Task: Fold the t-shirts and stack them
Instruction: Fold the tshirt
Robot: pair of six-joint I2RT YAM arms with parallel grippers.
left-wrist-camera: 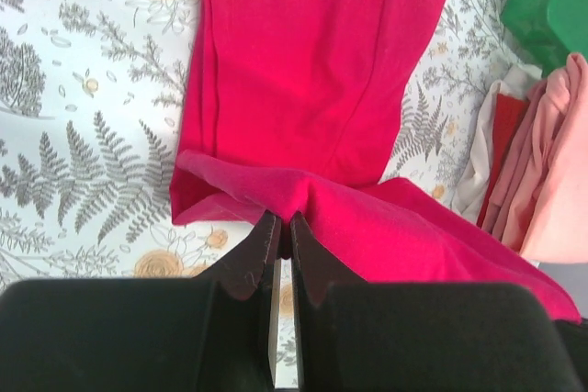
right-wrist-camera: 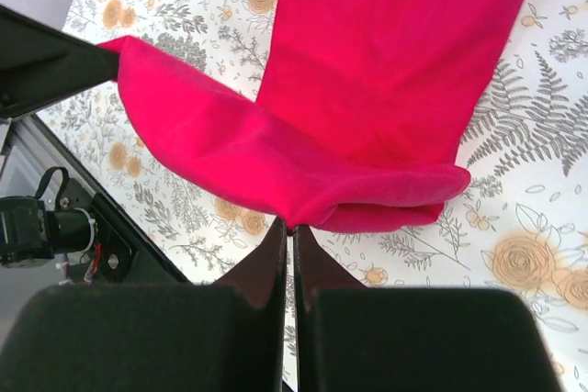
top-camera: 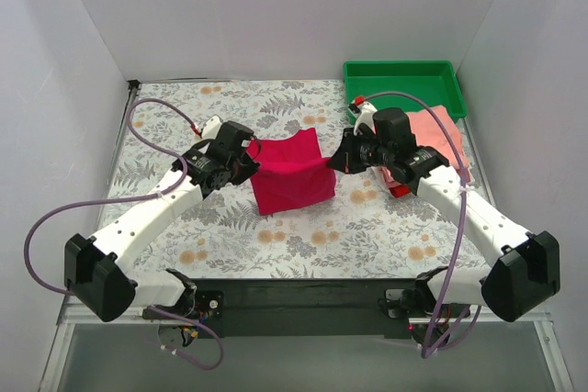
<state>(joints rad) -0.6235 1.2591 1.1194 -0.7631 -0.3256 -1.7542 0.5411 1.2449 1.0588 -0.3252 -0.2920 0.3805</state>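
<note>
L gripper (left-wrist-camera: pixel 280 223) & R gripper (right-wrist-camera: pixel 287 226) both pinch crimson t-shirt (top-camera: pixel 292 176) near green tray (top-camera: pixel 401 66); thin hem grip may slip, wrecking fold.

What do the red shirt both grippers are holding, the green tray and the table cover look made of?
Crimson shirt: soft matte knit, probably cotton; it sags and creases between the left gripper and right gripper. Green tray: rigid plastic, seemingly, smooth with molded rim. Table cover: flat floral print, cloth or vinyl, unclear.

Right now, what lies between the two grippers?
Only the crimson-red t-shirt: its lifted edge spans from the left gripper to the right gripper, each pinching it. The top external view shows this.
</note>
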